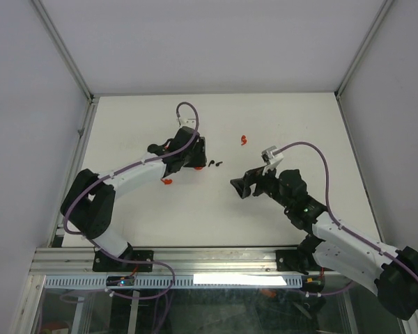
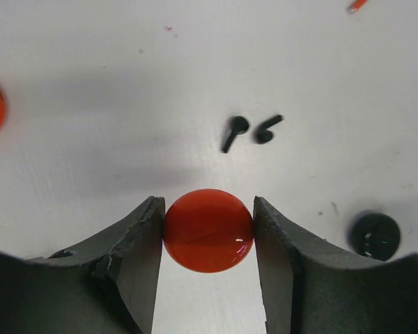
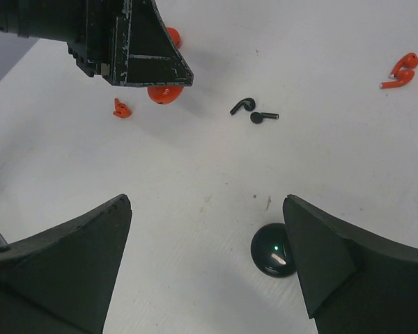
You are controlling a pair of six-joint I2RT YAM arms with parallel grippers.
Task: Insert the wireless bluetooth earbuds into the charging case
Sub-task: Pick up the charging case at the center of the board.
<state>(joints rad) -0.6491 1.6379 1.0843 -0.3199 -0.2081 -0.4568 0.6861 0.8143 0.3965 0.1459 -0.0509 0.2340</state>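
White table [image 1: 195, 216], seen from above, left to right. Near red earbud [image 1: 167, 181]: lies alone, just nearer than the left arm's wrist. Left gripper [image 2: 209, 203]: fingers pressed against both sides of a round red disc [image 2: 209, 233] held above the table. Black earbuds [image 1: 214, 165]: two, side by side, just right of that gripper, loose on the surface. Far red earbuds [image 1: 244, 140]: farther back and right; two, lying together. Right gripper [image 3: 207, 202]: fingers spread wide, holding nothing, above a round black disc [image 3: 274, 249] beside its right finger.
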